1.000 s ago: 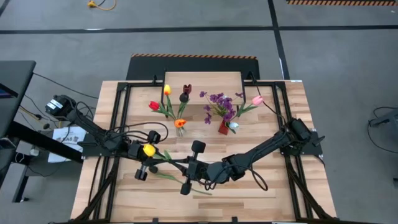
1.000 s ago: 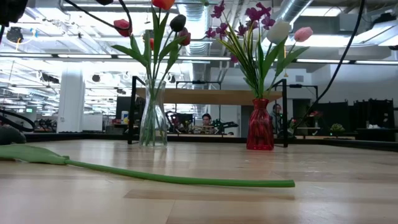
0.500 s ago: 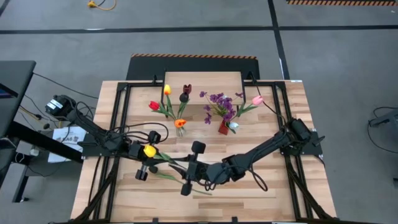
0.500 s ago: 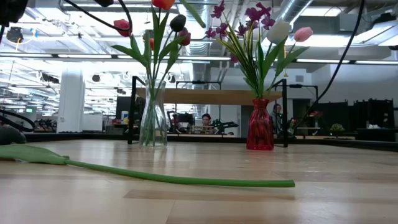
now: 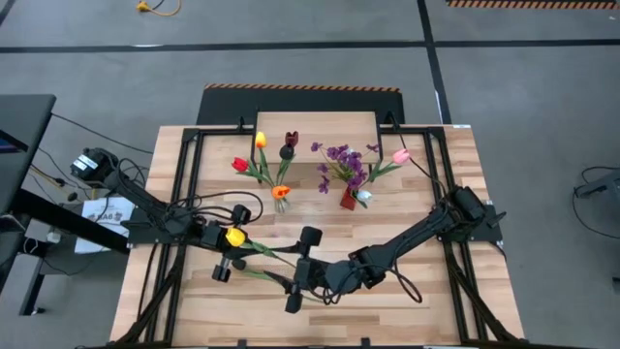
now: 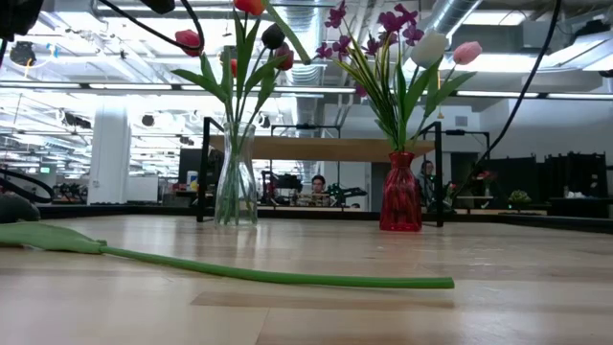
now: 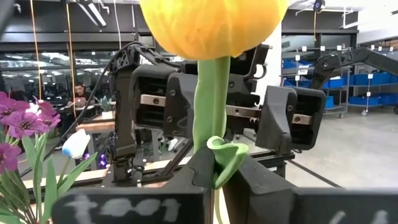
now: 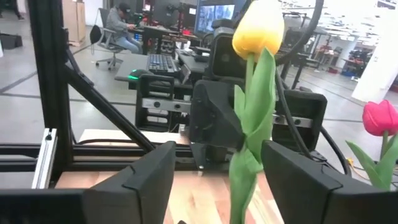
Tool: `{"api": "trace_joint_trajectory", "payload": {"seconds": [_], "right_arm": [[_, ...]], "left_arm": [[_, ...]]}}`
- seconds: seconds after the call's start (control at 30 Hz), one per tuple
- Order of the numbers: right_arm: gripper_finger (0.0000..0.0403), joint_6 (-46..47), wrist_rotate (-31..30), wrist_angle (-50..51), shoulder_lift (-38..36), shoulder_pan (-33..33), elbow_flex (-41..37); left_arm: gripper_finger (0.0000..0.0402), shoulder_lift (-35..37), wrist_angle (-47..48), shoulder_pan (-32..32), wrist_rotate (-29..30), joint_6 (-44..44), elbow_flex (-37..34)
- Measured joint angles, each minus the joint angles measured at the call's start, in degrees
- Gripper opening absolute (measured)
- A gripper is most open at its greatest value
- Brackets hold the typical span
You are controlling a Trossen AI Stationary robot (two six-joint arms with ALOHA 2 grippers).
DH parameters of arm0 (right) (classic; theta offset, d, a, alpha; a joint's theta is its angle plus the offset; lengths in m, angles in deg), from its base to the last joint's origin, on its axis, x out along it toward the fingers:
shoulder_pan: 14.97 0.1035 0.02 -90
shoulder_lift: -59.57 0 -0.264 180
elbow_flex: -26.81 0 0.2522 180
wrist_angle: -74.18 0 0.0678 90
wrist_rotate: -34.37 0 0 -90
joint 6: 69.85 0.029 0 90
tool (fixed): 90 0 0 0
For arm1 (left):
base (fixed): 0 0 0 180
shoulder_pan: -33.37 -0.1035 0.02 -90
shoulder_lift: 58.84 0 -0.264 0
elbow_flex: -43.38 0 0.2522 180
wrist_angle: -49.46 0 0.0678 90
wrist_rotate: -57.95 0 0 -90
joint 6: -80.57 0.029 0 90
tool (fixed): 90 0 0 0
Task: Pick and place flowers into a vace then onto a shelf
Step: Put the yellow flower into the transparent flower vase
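Both robot arms are built of dark, near-black segments joined by bulky rounded joint housings, seen from above as thin angled links. The left arm [image 5: 145,208] trails looping black cables beside its forearm, and the right arm [image 5: 426,231] carries a black cable that curls out near its wrist. The left gripper [image 5: 226,254] and the right gripper [image 5: 300,269] each have two blocky matte-black fingers [image 8: 298,180] with flat, angular faces. Close up, the right gripper's body [image 7: 217,102] shows a boxy black housing crossed by a pale metal rail with small screws.
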Motion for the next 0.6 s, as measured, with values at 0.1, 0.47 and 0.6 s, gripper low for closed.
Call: {"api": "trace_joint_trajectory", "payload": {"seconds": [0.1, 0.47, 0.6], "right_arm": [[0.0241, 0.02, -0.01, 0.19, 0.00, 0.42, 0.00], [0.0227, 0.01, -7.23, 3.87, 0.00, 1.54, 0.00], [0.0220, 0.00, -11.24, 4.17, 0.00, 2.04, 0.00]], "left_arm": [[0.0000, 0.00, 0.11, 0.00, 0.00, 0.00, 0.00], [0.0000, 0.91, 2.11, 0.02, 0.04, -0.04, 0.02], [0.0000, 3.53, 7.27, 0.02, 1.63, -0.64, 0.57]]}}
